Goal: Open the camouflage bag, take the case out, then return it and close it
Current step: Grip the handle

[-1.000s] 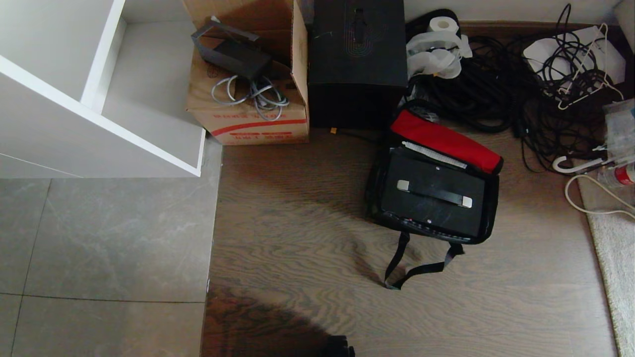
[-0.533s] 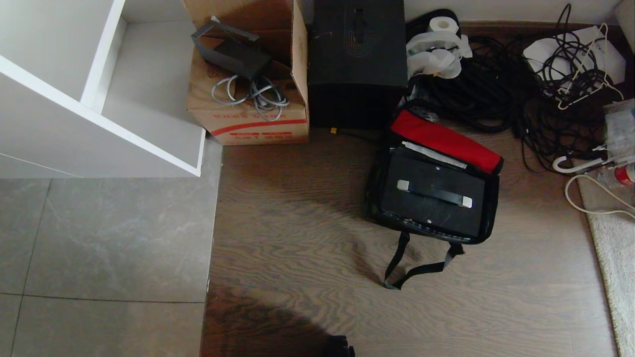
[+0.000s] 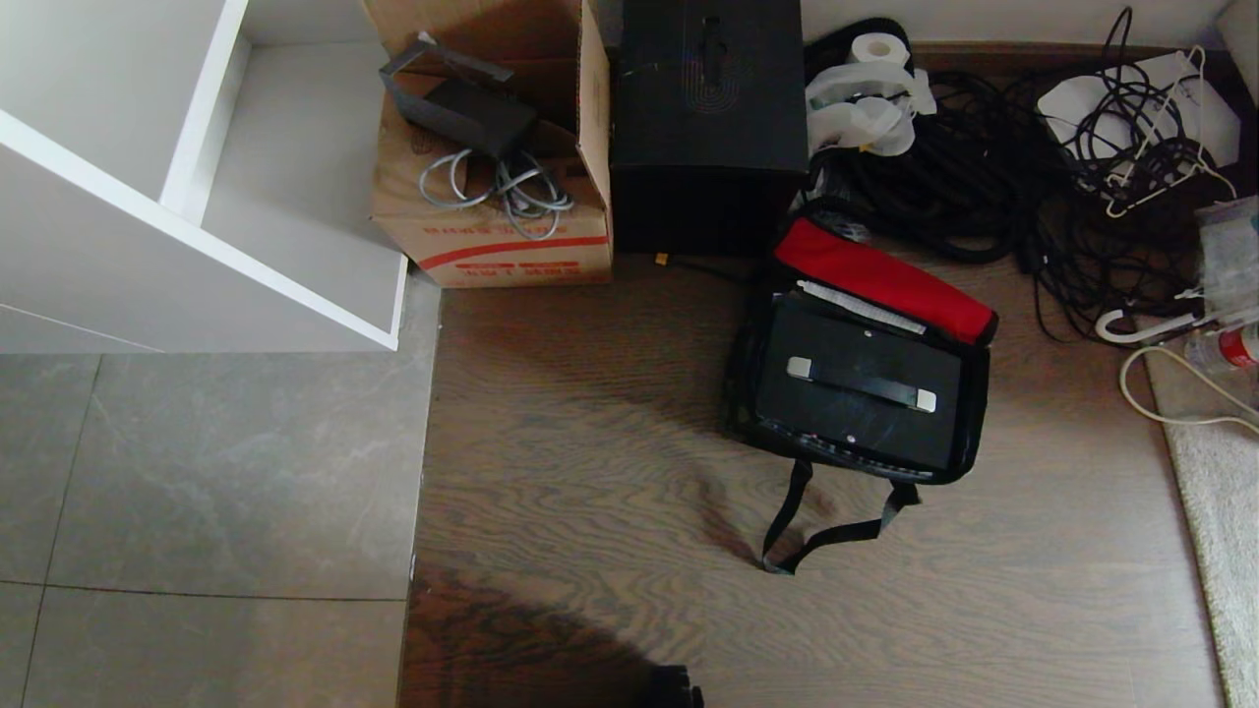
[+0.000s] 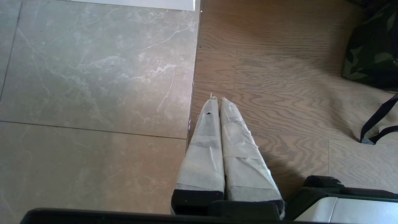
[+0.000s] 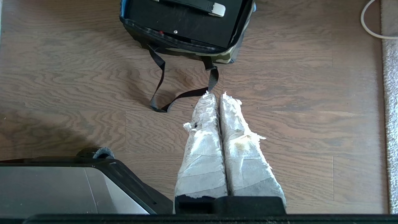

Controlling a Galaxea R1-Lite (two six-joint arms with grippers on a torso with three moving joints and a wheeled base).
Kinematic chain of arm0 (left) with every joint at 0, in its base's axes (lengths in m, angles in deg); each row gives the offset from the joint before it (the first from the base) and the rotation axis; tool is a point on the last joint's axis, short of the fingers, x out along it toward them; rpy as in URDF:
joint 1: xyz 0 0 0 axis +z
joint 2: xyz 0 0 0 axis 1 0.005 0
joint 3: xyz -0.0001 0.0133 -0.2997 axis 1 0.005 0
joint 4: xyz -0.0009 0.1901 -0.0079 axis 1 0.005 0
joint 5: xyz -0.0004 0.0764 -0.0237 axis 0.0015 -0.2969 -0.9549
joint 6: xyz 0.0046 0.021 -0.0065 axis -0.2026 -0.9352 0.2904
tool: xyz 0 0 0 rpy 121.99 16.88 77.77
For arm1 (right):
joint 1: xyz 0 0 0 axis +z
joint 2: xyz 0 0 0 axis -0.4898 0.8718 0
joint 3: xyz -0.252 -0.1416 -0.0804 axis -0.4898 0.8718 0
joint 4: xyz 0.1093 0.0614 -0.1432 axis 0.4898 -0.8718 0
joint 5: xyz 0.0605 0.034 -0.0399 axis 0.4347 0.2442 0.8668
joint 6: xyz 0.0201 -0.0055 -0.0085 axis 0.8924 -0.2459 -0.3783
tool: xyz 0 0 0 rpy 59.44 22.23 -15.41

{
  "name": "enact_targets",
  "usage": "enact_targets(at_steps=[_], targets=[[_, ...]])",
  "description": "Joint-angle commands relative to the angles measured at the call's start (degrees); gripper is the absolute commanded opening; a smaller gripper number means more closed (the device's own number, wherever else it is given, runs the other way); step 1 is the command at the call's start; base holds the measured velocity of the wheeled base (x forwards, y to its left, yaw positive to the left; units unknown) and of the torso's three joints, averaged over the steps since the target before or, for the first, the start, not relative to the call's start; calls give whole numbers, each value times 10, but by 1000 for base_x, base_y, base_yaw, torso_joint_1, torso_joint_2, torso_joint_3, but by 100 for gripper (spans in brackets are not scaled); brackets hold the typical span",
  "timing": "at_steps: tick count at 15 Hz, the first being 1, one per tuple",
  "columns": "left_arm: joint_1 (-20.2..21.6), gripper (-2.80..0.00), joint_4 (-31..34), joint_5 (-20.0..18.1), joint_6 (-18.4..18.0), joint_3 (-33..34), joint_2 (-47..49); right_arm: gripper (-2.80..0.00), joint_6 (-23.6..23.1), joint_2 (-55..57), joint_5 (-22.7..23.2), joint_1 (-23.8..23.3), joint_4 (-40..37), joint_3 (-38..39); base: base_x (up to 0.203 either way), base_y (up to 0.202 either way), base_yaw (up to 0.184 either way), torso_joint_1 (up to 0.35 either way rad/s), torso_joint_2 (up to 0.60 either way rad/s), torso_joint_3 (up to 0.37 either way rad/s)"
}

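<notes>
The left gripper (image 4: 217, 99) is seen pressed together, its two tape-wrapped fingers (image 4: 205, 149) meeting along their length with nothing between them. It is held above the floor, over the seam where the grey tiles (image 4: 93, 77) meet the wooden floor (image 4: 279, 77). A corner of the camouflage bag (image 4: 373, 53) is caught at the edge of the left wrist view, well apart from the fingertips.

The right gripper (image 5: 216, 95) is likewise closed on nothing, its frayed wrapped fingers (image 5: 203, 149) laid side by side. It is poised above the wooden floor, with its tips near the black strap (image 5: 161, 81) that trails from the bag's near side. No contact with the strap can be made out. Neither arm is shown in the head view.

The camouflage bag (image 3: 974, 413) is set on the wooden floor (image 3: 590, 442), right of centre in the head view. Its flap is thrown back, so that the red lining (image 3: 885, 280) is turned upward on the far side. The case (image 3: 856, 393) is lying flat inside the opened bag, with its black bar handle (image 3: 861, 383) and silver end mounts facing up.

Behind the bag a tall black box (image 3: 708, 118) is stood, with a cardboard carton (image 3: 492, 226) just beside it. A tangle of black cables (image 3: 984, 167) is spread to the right, and a white shelf unit (image 3: 197, 197) is placed to the left.
</notes>
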Motion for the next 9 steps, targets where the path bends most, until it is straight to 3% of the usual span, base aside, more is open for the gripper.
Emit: enact_targets(at_steps=[1, 9], targets=[[0, -280, 0, 0, 0, 5, 0, -280, 0, 1, 0, 0, 0, 0, 0, 0, 0, 0, 0, 0], [1, -280, 0, 0, 0, 5, 0, -280, 0, 1, 0, 0, 0, 0, 0, 0, 0, 0, 0, 0]])
